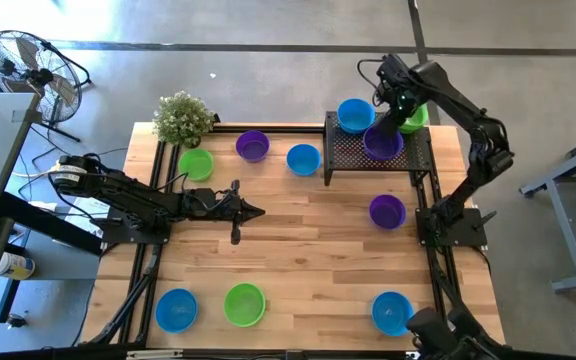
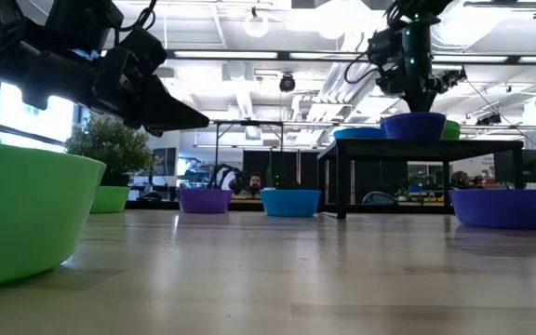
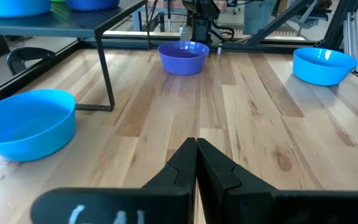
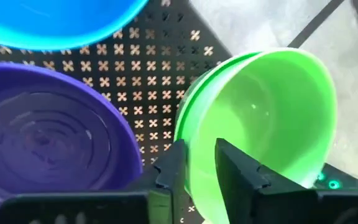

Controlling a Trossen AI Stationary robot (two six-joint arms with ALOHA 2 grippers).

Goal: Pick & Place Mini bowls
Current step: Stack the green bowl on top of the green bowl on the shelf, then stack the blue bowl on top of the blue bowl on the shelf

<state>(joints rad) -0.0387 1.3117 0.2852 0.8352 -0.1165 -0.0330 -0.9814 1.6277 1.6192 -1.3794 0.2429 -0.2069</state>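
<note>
Three mini bowls sit on top of the black mesh stand point(image 1: 353, 155): a blue one point(image 1: 356, 115), a purple one point(image 1: 381, 145) and a green one point(image 1: 416, 115) at the stand's far right corner. My right gripper point(image 1: 396, 118) reaches down between the purple and green bowls and is slightly open around the green bowl's rim point(image 4: 197, 155). My left gripper point(image 1: 256, 211) hovers shut and empty over the table's middle; it also shows in the left wrist view point(image 3: 196, 146). Several more blue, green and purple bowls stand on the table. My right gripper straddles the green bowl's rim point(image 4: 193, 134) on the side facing the purple bowl point(image 4: 48, 137). One finger point(image 4: 241, 171) is inside the bowl and one point(image 4: 169, 171) outside. The fingers come from above, pointing down. The bowl is upright at the stand's corner; whether it rests there I cannot tell.
On the table are a green point(image 1: 196, 163), a purple point(image 1: 253, 145) and a blue bowl point(image 1: 303, 159) at the far side, a purple bowl point(image 1: 387, 211) on the right, and a blue point(image 1: 176, 309), a green point(image 1: 244, 304) and a blue bowl point(image 1: 392, 312) at the near edge. A potted plant point(image 1: 183, 118) stands at the far left corner.
</note>
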